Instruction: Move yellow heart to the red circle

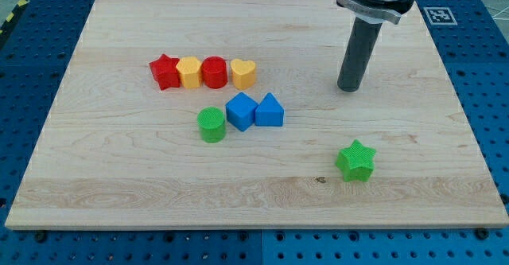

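The yellow heart (243,73) lies on the wooden board, touching the right side of the red circle (214,72). They are the right end of a row that starts with a red star (165,72) and a yellow hexagon-like block (189,72). My tip (349,88) rests on the board well to the right of the heart, clear of all blocks.
A green cylinder (211,125), a blue cube (241,111) and a blue triangle (270,111) sit just below the row. A green star (355,161) lies toward the bottom right, below my tip. The board (95,177) lies on a blue perforated table.
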Robot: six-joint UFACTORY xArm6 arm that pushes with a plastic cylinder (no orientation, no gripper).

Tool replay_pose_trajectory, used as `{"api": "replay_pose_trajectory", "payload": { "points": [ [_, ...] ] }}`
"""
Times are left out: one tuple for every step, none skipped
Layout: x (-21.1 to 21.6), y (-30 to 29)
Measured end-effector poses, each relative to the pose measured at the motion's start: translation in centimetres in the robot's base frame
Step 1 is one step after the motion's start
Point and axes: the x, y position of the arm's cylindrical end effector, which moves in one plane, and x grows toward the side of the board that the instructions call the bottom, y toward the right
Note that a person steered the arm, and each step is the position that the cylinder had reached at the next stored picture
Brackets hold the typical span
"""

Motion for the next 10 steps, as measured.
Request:
{"api": "replay_pose_trajectory", "payload": {
  "points": [
    [1.2,-1.5],
    [0.4,-3.6],
    [-0.5,-5.2],
    [0.9,-5.3],
    [1.2,-6.4],
    [1.2,-8.0],
    [1.3,-9.4],
    [1.3,-10.7],
    [1.3,-12.0],
    [1.3,-12.6]
  ]
}}
